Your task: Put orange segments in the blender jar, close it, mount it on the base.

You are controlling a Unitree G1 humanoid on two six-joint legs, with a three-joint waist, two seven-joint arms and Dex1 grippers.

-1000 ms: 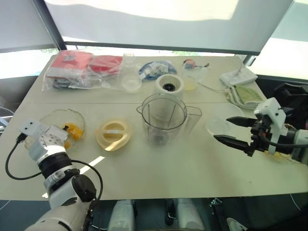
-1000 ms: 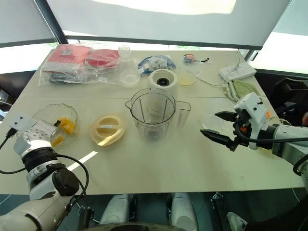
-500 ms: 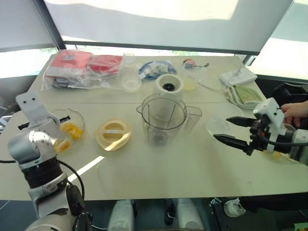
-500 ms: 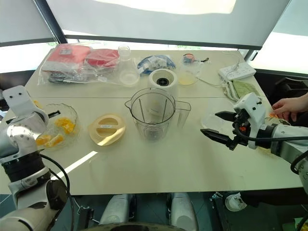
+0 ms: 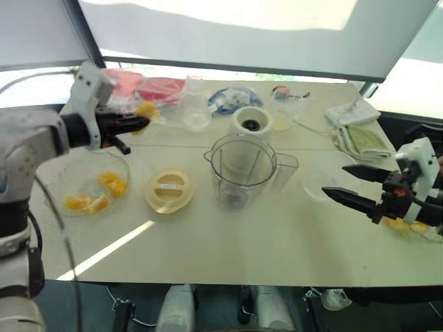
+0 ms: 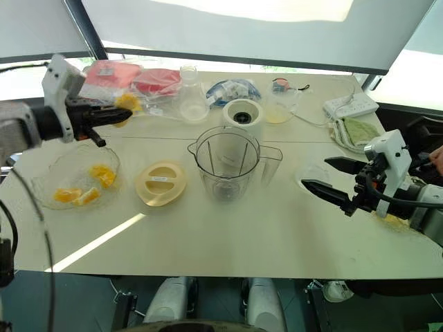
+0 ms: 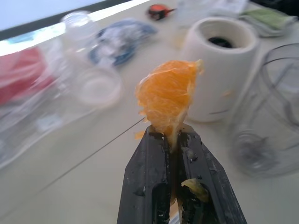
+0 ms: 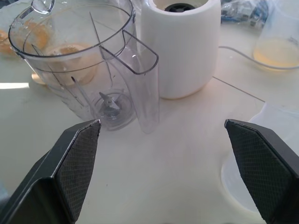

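**Orange piece held up in the left claw**

Orange piece (image 7: 167, 101) sits pinched tight between the two black fingers of the left gripper (image 5: 138, 123). The claw holds it up in the air, at about ten o'clock from the blender jar (image 5: 244, 169).

The jar stands upright on the table (image 5: 228, 249), near the middle, with nothing in it but its blade. The white base (image 5: 252, 123) stands just behind it, at twelve o'clock, close but not touching. The pale yellow lid (image 5: 167, 191) lies flat at nine o'clock from the jar. Further that way is a clear dish (image 5: 73, 181) with more orange segments (image 5: 111, 183) inside.

The right gripper (image 6: 327, 176) is at three o'clock from the jar. Its fingers are spread wide apart and hold nothing.
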